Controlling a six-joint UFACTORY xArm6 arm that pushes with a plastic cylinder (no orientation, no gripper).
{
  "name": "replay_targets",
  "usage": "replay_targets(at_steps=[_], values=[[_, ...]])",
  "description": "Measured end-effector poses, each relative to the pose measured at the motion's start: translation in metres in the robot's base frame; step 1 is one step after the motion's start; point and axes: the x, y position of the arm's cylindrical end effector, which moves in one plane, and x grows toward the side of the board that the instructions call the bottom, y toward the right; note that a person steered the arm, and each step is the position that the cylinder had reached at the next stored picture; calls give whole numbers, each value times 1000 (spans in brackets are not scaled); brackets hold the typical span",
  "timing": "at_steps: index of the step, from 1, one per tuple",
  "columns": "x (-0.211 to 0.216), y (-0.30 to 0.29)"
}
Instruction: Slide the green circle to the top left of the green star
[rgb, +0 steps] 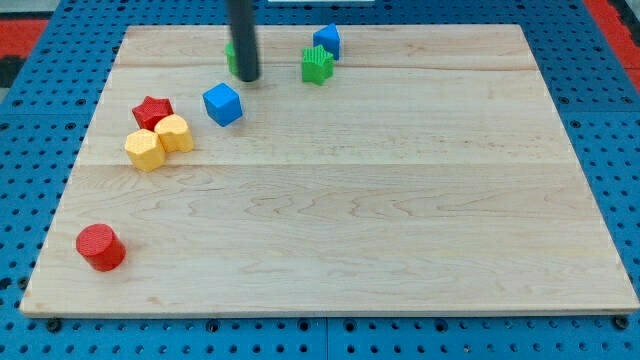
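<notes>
Red cylinder (100, 247) nearest, my tip (248, 78), a plain rod tool holding nothing, touching green circle (231, 57), green star (317, 65) right.

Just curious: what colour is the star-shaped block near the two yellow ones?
Red. The red star shows plainly in the camera view.

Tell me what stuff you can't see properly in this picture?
- Green circle, camera view: my rod covers most of it, so its shape is unclear.
- My tip: whether it touches the green circle is unclear.
- Blue block behind the green star: its lower front is hidden, shape uncertain.
</notes>
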Motion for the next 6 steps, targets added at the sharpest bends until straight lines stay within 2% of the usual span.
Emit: replay_targets(at_steps=[1, 3, 4, 5, 6], values=[[-3, -46], [-31, 43], [-32, 29], [-56, 24], [-57, 54]])
